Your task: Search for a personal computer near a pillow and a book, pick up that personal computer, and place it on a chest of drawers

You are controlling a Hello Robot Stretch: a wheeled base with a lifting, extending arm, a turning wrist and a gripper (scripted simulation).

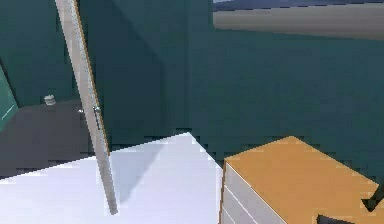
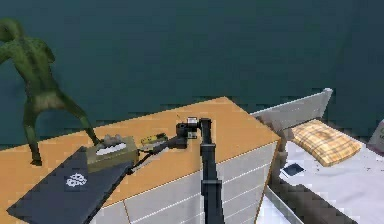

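Observation:
In the arm side view a dark, flat closed laptop [image 2: 68, 186] lies on the wooden top of a chest of drawers [image 2: 235, 125], near its left front corner. The arm's dark bar rises from the bottom edge, and the gripper [image 2: 138, 160] reaches left over the top, just right of the laptop. A small olive box [image 2: 110, 150] lies right behind the fingers, so I cannot tell whether the gripper holds anything. The chest [image 1: 295, 170] also appears at the forward view's lower right.
A tall green statue [image 2: 38, 80] stands on the chest's left end. To the right is a bed [image 2: 345, 190] with a checked yellow pillow [image 2: 325, 140] and a small book [image 2: 293, 170]. In the forward view an open door's edge [image 1: 90, 100] stands ahead against teal walls.

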